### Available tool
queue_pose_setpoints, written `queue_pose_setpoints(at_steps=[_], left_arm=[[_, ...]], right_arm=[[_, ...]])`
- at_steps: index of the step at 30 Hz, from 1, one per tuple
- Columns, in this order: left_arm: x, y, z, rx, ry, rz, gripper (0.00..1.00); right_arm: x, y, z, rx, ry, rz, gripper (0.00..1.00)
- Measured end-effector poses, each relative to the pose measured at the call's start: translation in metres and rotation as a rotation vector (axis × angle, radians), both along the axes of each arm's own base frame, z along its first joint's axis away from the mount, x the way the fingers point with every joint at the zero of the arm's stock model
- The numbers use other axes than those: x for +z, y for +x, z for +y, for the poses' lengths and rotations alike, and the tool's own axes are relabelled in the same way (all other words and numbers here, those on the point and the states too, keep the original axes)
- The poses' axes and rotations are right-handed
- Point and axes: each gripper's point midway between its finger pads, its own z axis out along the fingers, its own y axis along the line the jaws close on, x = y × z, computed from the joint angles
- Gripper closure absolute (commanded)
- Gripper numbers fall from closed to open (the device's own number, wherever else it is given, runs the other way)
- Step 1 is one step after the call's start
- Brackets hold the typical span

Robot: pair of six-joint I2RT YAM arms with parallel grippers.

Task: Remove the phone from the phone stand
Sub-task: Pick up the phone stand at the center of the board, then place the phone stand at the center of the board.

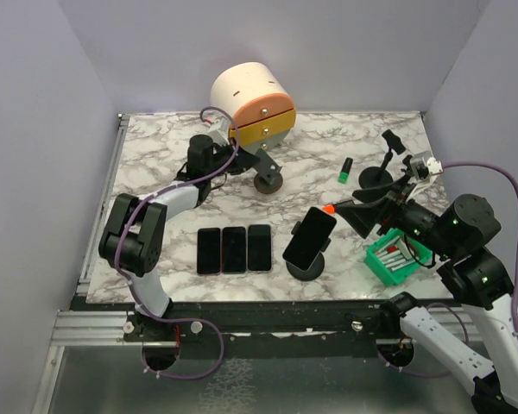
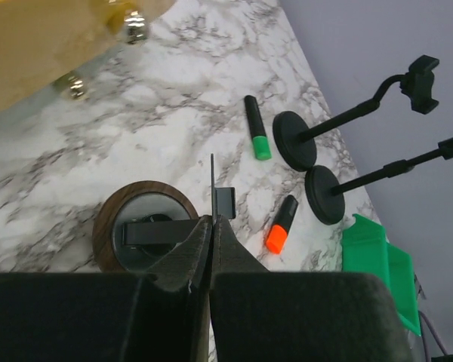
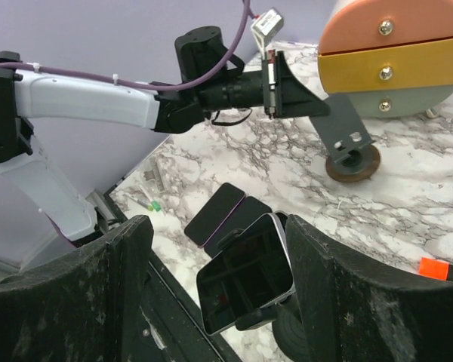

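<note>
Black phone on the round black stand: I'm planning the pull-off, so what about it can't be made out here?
Cradle holding the black phone: behind the phone in the right wrist view, too small in the top view.
Round black stand base: right wrist view, mostly covered by the phone, cut by the bottom edge.
Left wrist view: no phone; it faces the grey plate in the shut left gripper.

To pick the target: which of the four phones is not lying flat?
The rightmost phone, propped on the black stand; the other three lie flat together.
</note>
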Motion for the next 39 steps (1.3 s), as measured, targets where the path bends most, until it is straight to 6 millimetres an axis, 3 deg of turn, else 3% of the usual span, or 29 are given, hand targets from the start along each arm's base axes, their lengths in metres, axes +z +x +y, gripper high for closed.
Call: queue_pose_setpoints(at_steps=[5, 10, 21, 25, 31, 39], left_arm=[[0.011, 0.013, -0.055, -0.097, -0.019, -0.062, 1.00], [0.006, 0.022, -0.092, -0.156, -0.025, -0.091, 1.00], [-0.022, 0.032, -0.126, -0.209, -0.017, -0.076, 1.00], [-0.021, 0.032, -0.140, -0.231, -0.022, -0.089, 1.00], [-0.020, 0.017, -0.166, -0.287, -0.025, -0.105, 1.00], [-0.023, 0.006, -0.183, -0.332, -0.025, -0.116, 1.00]], right_arm=[[-0.006, 0.003, -0.001, -0.013, -0.013, 0.010, 0.25], [-0.013, 0.006, -0.003, -0.031, -0.028, 0.018, 0.25], [-0.014, 0.011, -0.007, -0.062, -0.041, 0.007, 0.25], [-0.017, 0.010, -0.009, -0.073, -0.041, 0.007, 0.26], [-0.015, 0.009, -0.011, -0.084, -0.037, -0.001, 0.26], [-0.014, 0.010, -0.013, -0.095, -0.036, -0.004, 0.26]])
